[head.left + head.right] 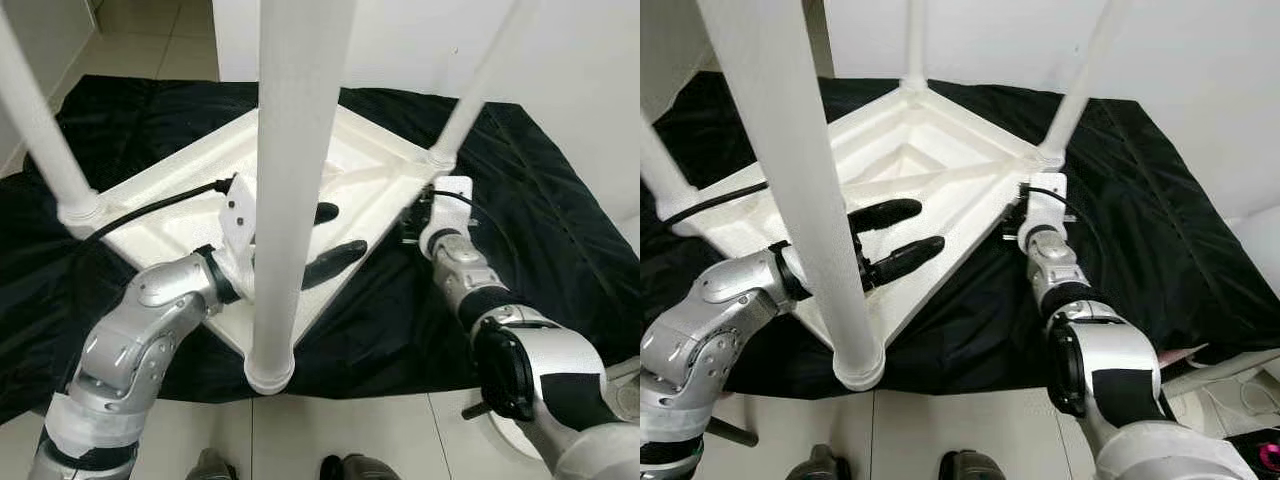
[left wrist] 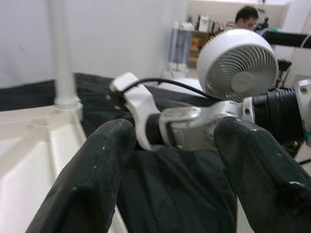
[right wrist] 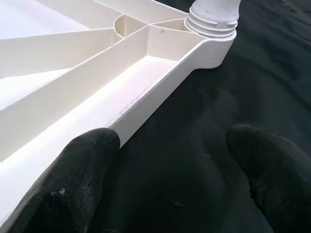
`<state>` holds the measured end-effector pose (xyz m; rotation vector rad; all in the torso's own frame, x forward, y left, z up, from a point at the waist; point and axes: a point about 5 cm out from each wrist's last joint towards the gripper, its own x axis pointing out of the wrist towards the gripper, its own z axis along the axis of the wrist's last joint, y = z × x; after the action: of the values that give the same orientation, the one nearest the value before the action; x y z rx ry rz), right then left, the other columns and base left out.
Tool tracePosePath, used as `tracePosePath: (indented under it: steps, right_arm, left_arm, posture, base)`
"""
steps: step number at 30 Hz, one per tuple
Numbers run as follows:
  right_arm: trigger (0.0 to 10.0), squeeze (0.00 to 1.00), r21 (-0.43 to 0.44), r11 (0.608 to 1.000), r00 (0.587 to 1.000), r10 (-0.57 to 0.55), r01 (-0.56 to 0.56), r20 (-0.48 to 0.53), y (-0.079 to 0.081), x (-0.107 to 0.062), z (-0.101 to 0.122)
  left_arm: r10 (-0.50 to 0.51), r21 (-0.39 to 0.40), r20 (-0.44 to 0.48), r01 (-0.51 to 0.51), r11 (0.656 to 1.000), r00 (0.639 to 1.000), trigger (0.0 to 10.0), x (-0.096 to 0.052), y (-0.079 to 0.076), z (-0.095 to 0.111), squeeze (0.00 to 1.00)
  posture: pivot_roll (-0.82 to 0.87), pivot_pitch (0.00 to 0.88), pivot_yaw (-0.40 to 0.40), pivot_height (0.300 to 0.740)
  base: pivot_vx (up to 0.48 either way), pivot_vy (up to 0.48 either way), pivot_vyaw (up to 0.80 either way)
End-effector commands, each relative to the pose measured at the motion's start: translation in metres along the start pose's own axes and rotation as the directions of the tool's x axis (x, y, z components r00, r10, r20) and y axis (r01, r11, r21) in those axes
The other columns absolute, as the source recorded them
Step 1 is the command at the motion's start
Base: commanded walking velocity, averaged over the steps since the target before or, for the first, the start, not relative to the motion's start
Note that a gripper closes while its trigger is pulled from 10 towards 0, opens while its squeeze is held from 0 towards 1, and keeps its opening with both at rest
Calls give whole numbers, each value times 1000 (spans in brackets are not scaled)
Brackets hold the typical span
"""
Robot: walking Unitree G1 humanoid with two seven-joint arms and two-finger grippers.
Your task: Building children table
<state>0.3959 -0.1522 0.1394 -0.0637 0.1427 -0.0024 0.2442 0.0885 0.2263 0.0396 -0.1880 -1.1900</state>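
1. So what I've got in front of me is the white plastic kids' table (image 1: 940, 150) flipped upside down on a black cloth (image 1: 1120, 200) spread over a work table. Ribbed underside faces up, and all four corners have a leg in them.

2. The near leg (image 1: 295, 190) is huge in the head camera, standing up from the corner closest to me. The far-right leg (image 1: 470, 100) and the left leg (image 1: 40, 130) are up too, and a fourth leg (image 1: 913, 40) sits at the far corner.

3. My left claw (image 1: 895, 235) is reaching in over the tabletop's underside, just past the near leg. Fingers are spread apart with nothing between them; from the left wrist cam I'm looking straight through the gap at my own right arm.

4. Can't really tell if the lower finger is resting on the plastic or just hovering above it.

5. My right claw (image 3: 165, 184) is down by the right edge of the tabletop, near the far-right leg's socket. Fingers are wide apart, holding nothing. One finger (image 3: 73, 174) sits right against the outer rim of the table, the other finger (image 3: 277, 170) is out over the black cloth.

6. Background of the left wrist cam: a white fan (image 2: 238, 63) and a person (image 2: 248, 17) sitting way back by some shelves.

7. My own feet (image 1: 345, 468) peek in at the bottom on the tiles.
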Motion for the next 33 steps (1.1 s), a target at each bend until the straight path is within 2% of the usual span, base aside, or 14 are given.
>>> tracePosePath:
  steps: [1,5,8,10,11,15,19,21,24,25,27,28,30,33]
  right_arm:
    - [10000,0,-14,996,996,87,-87,10,17,0,3]
    - [10000,0,-1,996,996,89,-89,22,16,1,4]
    - [10000,0,0,1000,1000,20,-20,24,2,-1,0]
    - [10000,0,21,1000,999,-15,14,31,-5,-1,-1]
    - [10000,0,52,997,997,-65,62,50,-16,-3,-3]
    - [10000,0,70,992,992,-106,100,75,-27,-6,-6]
    - [10000,0,89,982,976,-179,169,126,-54,-22,-26]
    - [10000,0,85,981,974,-185,175,130,-58,-26,-31]
    - [10000,0,91,973,963,-223,211,149,-76,-41,-43]
    - [10000,0,91,973,963,-223,211,149,-76,-41,-43]
    - [10000,0,116,971,963,-223,207,150,-81,-47,-47]
    - [10000,0,116,971,963,-223,207,150,-81,-47,-47]
    - [10000,0,175,969,966,-203,175,160,-84,-55,-48]
    - [10000,0,160,976,966,-176,146,191,-91,-65,-46]
  left_arm:
    - [-91,-6,12,91,996,996,10000,3,-12,2,0]
    - [-98,-4,14,99,995,995,10000,5,-14,3,0]
    - [-70,11,4,70,997,998,10000,7,-11,2,0]
    - [-35,17,-6,35,999,999,10000,7,-6,1,0]
    - [31,28,-23,-30,999,999,10000,5,4,-2,0]
    - [107,57,-30,-105,993,994,10000,2,15,-3,0]
    - [305,126,-65,-296,947,950,10000,-18,50,-8,0]
    - [349,145,-72,-336,930,934,10000,-24,58,-9,0]
    - [513,200,-124,-486,851,849,10000,-46,86,-16,0]
    - [513,200,-124,-486,851,849,10000,-46,86,-16,0]
    - [582,235,-168,-541,807,795,10000,-58,99,-21,0]
    - [582,235,-168,-541,807,795,10000,-58,99,-21,0]
    - [606,253,-199,-556,791,771,10000,-71,108,-25,0]
    - [589,237,-216,-543,805,779,10000,-81,109,-28,0]
  posture:
    - [65,80,-69,740]
    - [62,81,-65,740]
    - [61,81,-66,740]
    - [58,80,-66,740]
    - [56,80,-63,740]
    - [53,80,-61,740]
    - [34,77,-58,740]
    - [33,76,-58,740]
    - [20,71,-52,740]
    - [20,71,-52,740]
    - [12,67,-48,740]
    - [12,67,-48,740]
    - [-4,69,-41,740]
    - [-15,70,-33,740]
  base:
    - [0,0,0]
    - [0,0,0]
    - [0,0,0]
    - [0,0,0]
    - [0,0,0]
    - [0,0,0]
    - [0,0,0]
    - [0,0,0]
    - [0,0,0]
    - [0,0,0]
    - [0,0,0]
    - [0,0,0]
    - [0,0,0]
    - [0,0,0]
